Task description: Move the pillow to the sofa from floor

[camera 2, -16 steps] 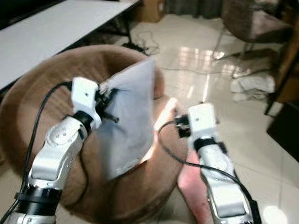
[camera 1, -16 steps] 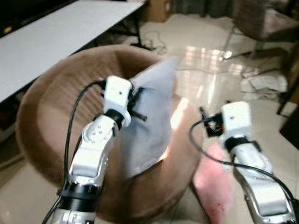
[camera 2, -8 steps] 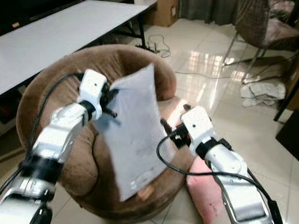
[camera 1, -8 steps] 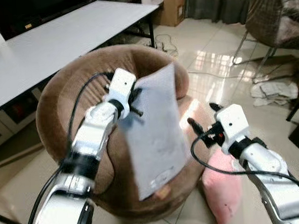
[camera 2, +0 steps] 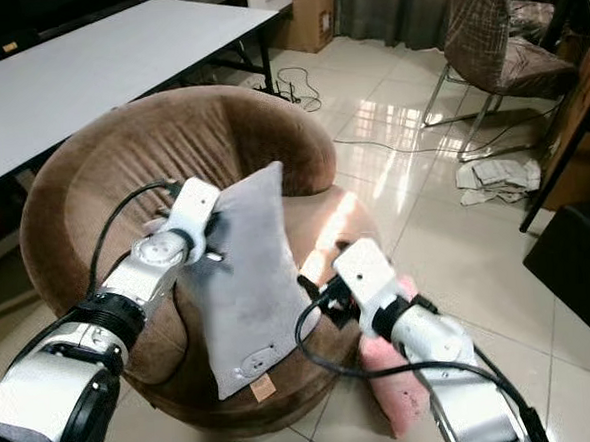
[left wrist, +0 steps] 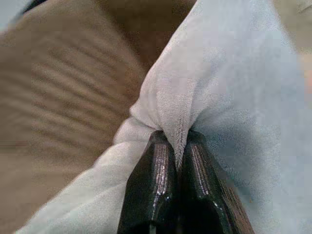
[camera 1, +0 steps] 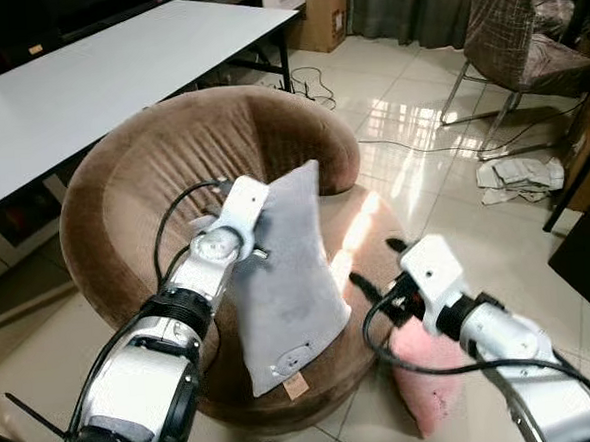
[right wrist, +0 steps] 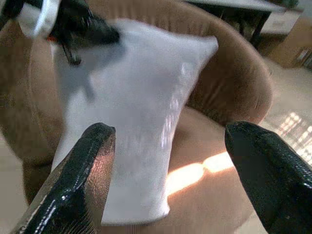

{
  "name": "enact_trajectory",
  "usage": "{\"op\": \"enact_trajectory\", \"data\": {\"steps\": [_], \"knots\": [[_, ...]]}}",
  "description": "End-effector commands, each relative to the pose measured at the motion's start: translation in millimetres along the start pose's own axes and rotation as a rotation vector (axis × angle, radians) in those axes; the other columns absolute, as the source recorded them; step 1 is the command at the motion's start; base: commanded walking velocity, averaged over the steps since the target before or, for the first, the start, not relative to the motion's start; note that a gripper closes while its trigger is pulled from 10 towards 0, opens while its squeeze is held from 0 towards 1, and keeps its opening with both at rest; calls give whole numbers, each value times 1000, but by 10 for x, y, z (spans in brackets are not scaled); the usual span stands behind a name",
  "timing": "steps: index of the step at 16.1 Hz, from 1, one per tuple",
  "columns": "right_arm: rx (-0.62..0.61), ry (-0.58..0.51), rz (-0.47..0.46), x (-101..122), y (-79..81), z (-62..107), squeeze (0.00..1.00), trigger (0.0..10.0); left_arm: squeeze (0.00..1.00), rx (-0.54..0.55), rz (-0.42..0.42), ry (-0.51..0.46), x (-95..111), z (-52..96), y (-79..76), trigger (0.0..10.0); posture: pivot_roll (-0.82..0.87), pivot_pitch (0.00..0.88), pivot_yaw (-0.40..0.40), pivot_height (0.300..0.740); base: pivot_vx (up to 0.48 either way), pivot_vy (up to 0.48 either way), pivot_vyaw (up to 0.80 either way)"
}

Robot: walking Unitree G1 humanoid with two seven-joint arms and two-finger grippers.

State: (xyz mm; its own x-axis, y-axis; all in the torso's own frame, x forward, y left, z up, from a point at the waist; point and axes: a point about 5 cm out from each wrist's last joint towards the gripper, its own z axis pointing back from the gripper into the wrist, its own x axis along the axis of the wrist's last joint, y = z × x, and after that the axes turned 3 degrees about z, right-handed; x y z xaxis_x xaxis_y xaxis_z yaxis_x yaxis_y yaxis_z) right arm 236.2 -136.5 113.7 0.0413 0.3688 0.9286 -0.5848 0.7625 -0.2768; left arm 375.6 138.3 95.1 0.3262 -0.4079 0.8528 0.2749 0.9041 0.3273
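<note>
Here the grey pillow (camera 1: 283,277) hangs over the seat of the round brown sofa (camera 1: 171,158), its upper edge pinched in the tightly closed jaws of the left gripper (left wrist: 170,161). The right gripper (right wrist: 165,161), jaws wide apart and empty, faces it from nearby. Below that gripper, a pink pillow (camera 1: 429,358) seems to rest on the floor (camera 1: 455,211).

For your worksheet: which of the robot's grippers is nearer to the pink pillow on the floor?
Right. The right gripper hangs open just above the pink pillow beside the brown sofa. The left gripper is farther off, over the sofa seat, pinching the grey pillow.
</note>
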Motion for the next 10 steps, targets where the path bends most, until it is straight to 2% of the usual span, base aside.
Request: {"op": "enact_trajectory", "data": {"steps": [1,3,5,9,10], "knots": [[28,42,-5,-74,40,-22,0,10000,0,95,-51,4,27,2,163,10000,-131,86,87,740,0,0,0],[40,54,5,-94,56,-32,0,10000,0,150,-61,13,15,15,283,10000,-131,90,85,740,0,0,0],[39,61,16,-90,42,-70,0,10000,0,245,-93,22,9,51,510,10000,-128,94,83,740,0,0,0],[40,61,23,-97,47,-107,0,10000,0,231,-62,-5,38,53,531,10000,-115,81,66,740,0,0,0],[40,59,28,-89,55,-126,0,10000,1000,148,19,-33,67,41,476,10000,-117,79,65,740,0,0,0]]}}
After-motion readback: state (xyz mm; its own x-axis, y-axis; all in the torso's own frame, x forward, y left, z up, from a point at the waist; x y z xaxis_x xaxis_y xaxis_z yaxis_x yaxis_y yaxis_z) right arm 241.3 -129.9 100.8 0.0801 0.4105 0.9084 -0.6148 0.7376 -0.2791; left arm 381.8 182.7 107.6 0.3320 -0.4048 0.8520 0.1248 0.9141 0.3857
